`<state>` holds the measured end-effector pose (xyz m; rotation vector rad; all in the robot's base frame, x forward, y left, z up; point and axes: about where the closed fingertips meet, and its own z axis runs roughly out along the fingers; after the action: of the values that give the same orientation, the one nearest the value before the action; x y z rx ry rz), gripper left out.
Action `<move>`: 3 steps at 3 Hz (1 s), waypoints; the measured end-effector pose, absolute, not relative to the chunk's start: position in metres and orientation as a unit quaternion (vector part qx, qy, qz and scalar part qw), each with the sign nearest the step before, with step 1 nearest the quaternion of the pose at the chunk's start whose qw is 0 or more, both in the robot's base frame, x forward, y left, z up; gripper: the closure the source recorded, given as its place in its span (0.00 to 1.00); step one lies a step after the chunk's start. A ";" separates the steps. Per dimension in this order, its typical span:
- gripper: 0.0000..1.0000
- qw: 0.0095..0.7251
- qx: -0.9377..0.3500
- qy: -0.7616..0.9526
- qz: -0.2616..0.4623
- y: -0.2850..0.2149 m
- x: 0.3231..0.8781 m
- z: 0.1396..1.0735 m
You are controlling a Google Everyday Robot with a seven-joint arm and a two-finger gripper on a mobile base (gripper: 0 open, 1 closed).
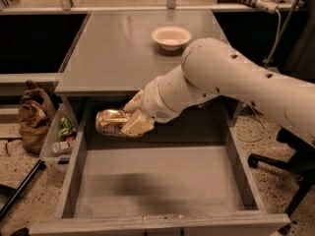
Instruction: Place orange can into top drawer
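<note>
The orange can [109, 122] is a shiny orange-gold dented can, held on its side. My gripper [129, 121] is shut on the orange can, its pale fingers [137, 126] wrapped around the can's right end. The can is low in the back left part of the open top drawer [157, 181], just under the table's front edge. The drawer is pulled out, with a flat grey bottom, low side walls and a long front lip [157, 224]. Nothing lies in the part of the drawer that shows. My thick white arm [236, 77] reaches in from the right.
A white bowl [171, 36] stands on the grey table top [118, 48] at the back. A brown bag [34, 117] and a bin with packets [63, 136] sit on the floor at the left. An office chair base [290, 181] is at the right.
</note>
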<state>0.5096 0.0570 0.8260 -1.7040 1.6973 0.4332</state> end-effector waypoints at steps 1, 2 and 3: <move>1.00 0.332 -0.633 0.683 0.151 0.024 0.501 0.806; 1.00 0.328 -0.632 0.686 0.150 0.023 0.502 0.797; 1.00 0.343 -0.611 0.689 0.186 0.018 0.504 0.776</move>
<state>0.5045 0.0178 0.7756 -1.5887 1.7902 0.4822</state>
